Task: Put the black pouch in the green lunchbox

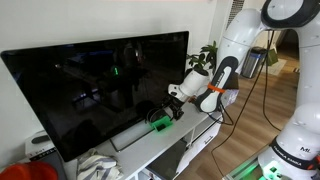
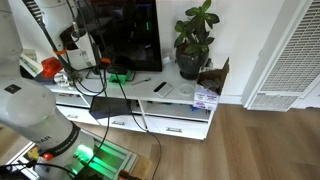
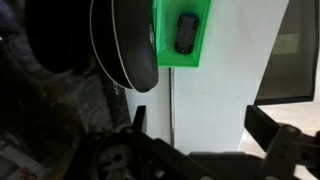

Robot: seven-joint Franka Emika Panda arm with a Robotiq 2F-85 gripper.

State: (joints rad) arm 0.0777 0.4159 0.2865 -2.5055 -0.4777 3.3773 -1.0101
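One black pouch point(image 3: 125, 50), smooth, rounded and glossy-edged, overlaps the 9 o'clock rim of the green lunchbox point(image 3: 166, 45) on the white shelf point(image 3: 215, 100); our gripper point(image 3: 198, 118), at 6 o'clock, stands wide and empty.

In the wrist view the green lunchbox point(image 3: 167, 42) runs off the top edge, and the small dark thing point(image 3: 187, 32) in it is too blurred to name. The black rounded shape point(image 3: 125, 45) beside it is cut off too; whether it is the pouch, I cannot tell. In both exterior views the lunchbox point(image 2: 120, 77) is too small to show its contents.
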